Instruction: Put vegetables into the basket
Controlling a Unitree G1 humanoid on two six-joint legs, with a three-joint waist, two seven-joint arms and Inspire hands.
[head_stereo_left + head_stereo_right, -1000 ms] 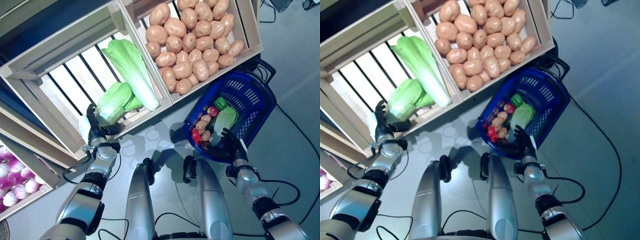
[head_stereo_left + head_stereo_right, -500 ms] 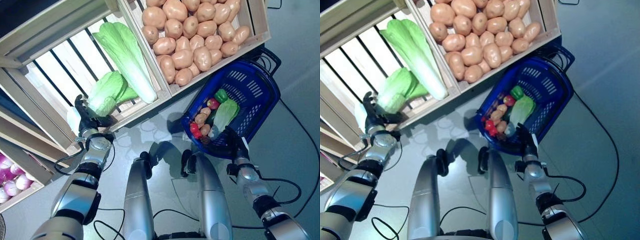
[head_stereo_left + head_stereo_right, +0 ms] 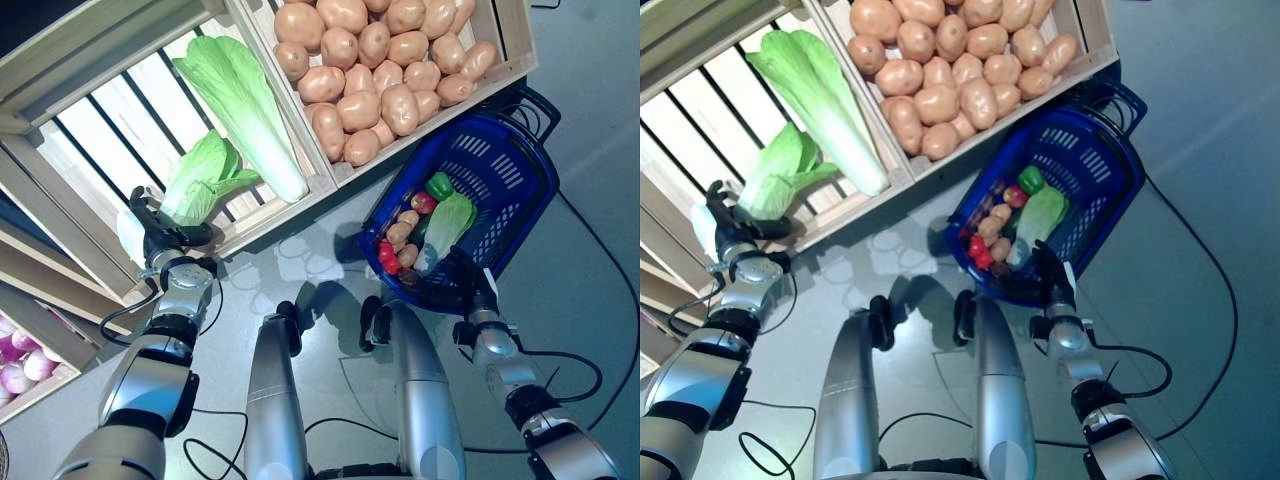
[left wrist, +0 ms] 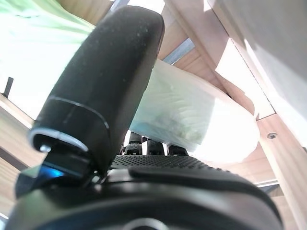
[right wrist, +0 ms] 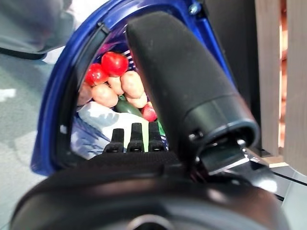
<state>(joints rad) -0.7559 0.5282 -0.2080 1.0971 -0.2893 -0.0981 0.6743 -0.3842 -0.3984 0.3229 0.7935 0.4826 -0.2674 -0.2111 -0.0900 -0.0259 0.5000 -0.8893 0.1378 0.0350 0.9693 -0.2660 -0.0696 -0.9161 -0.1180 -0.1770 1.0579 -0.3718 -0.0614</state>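
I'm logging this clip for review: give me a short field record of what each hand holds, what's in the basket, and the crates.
left hand: fingers open by the white stem of a cabbage, at the slatted crate
right hand: open at the rim of the blue basket
basket contents: a cabbage, potatoes, red and green vegetables
slatted crate: one more long cabbage
neighbouring crate: potatoes

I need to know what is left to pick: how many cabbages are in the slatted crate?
2: a long cabbage lies along the crate's divider; a shorter cabbage beside it is by the left hand.
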